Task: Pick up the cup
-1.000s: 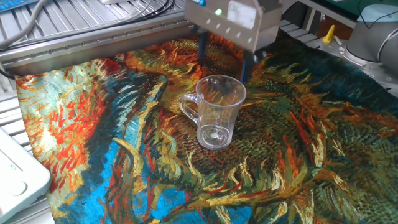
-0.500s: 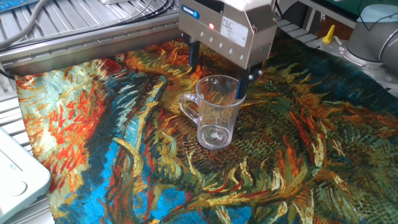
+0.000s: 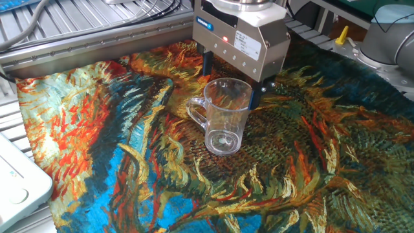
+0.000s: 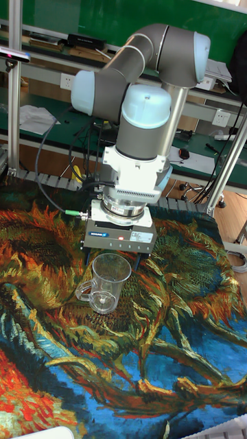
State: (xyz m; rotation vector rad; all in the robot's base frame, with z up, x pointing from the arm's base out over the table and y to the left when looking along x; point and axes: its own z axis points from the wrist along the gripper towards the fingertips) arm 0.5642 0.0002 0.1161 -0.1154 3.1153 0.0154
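Your worktop is covered by a painted sunflower-pattern cloth [image 3: 310,162]. The arm [image 4: 140,103] reaches down over its middle, with the tool [image 3: 230,79] just behind the cup's rim, fingers spread apart and holding nothing. The cup [image 3: 223,116] stands upright on the cloth, handle pointing toward the left of the fixed view.

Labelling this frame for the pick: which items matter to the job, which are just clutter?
Job:
- cup, upright on the cloth, handle to image left
- gripper, open, fingers either side of the far rim

Clutter:
- painted cloth
- white device, left edge
- yellow object, top right
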